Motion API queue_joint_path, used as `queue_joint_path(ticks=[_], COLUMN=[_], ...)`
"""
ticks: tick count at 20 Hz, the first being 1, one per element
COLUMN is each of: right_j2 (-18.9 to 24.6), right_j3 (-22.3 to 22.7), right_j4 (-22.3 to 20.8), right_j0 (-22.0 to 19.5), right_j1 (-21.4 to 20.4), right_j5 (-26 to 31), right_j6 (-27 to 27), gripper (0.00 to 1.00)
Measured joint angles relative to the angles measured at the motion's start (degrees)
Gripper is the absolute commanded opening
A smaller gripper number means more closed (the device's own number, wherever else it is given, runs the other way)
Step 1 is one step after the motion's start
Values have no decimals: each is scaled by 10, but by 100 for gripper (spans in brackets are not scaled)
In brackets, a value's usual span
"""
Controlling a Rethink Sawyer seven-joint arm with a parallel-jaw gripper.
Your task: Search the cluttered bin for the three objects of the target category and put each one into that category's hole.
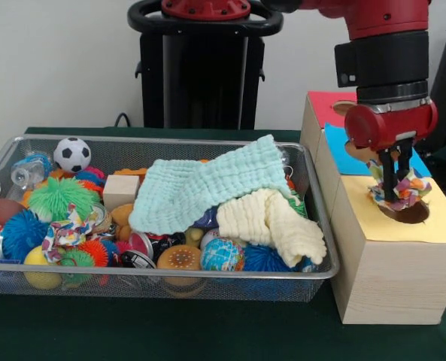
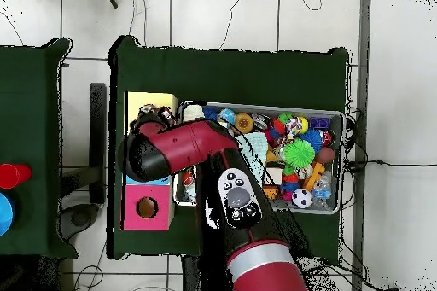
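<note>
one patterned cloth bundle is at the hole, with more searching probably left.

the black two-fingered claw [image 1: 395,188] on the red and black arm [image 1: 384,53] hangs over the yellow-topped section of the pale wooden sorting box [image 1: 392,278], its fingers pinched shut on a crumpled multicoloured patterned cloth scrap [image 1: 400,192]. the scrap sits at the fingertips, directly above and about touching the round dark hole [image 1: 408,213], not yet dropped in. whether any earlier piece is already inside cannot be told. a similar patterned scrap [image 1: 66,228] lies in the silver wire mesh bin [image 1: 155,280], well apart from the claw, near the green spiky ball [image 1: 59,195], so it looks like a candidate.
</note>
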Motion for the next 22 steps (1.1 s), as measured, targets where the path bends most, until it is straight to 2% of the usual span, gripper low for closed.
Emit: queue_joint_path(ticks=[9, 14, 22], right_j2=[-35, -44, -56], right_j3=[-19, -27, -47], right_j4=[41, 52, 66], right_j0=[40, 49, 59], right_j1=[0, 3, 31], right_j5=[75, 80, 74], right_j6=[0, 0, 0], gripper=[0, 0, 0])
